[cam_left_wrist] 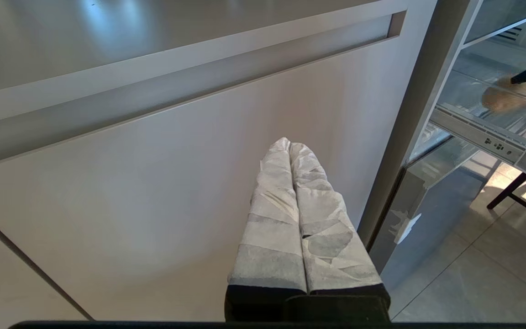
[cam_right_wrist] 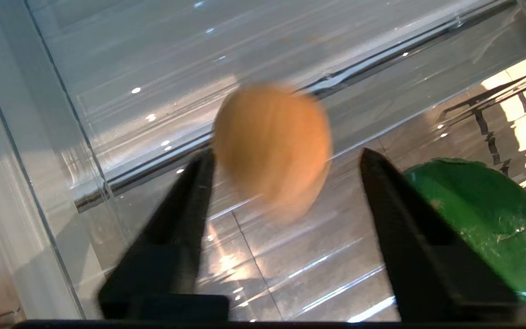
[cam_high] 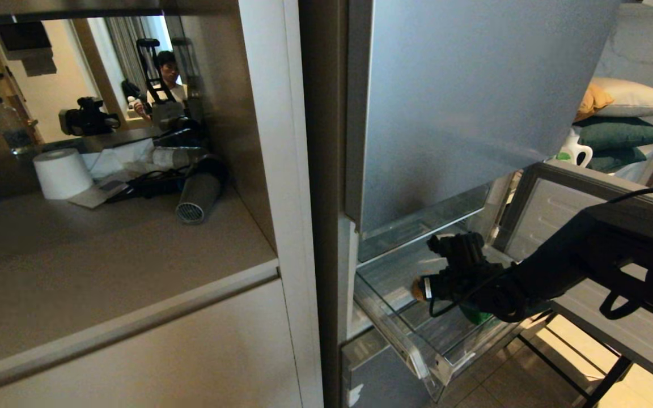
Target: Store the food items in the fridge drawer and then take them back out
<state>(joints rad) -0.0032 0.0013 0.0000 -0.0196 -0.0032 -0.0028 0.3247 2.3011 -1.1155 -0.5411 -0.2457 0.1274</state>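
Note:
The fridge drawer (cam_high: pixel 397 340) stands pulled out below the tall silver door. My right gripper (cam_right_wrist: pixel 286 155) reaches into it, its black fingers spread apart. The tan potato (cam_right_wrist: pixel 272 146) is just past the fingertips, blurred, with a clear gap to one finger. The green bell pepper (cam_right_wrist: pixel 482 228) lies on the ribbed floor beside that finger. In the head view the right gripper (cam_high: pixel 425 288) is low in the drawer, the potato (cam_high: pixel 417 289) at its tip and the pepper (cam_high: pixel 476 314) under the wrist. My left gripper (cam_left_wrist: pixel 290 146) is parked, shut and empty, before a beige cabinet door.
A counter (cam_high: pixel 105 249) to the left carries a paper roll (cam_high: pixel 61 173), a hair dryer (cam_high: pixel 199 195) and cables. The silver fridge door (cam_high: pixel 474 102) hangs above the drawer. The drawer's front panel (cam_high: pixel 576 209) is at the right, over tiled floor.

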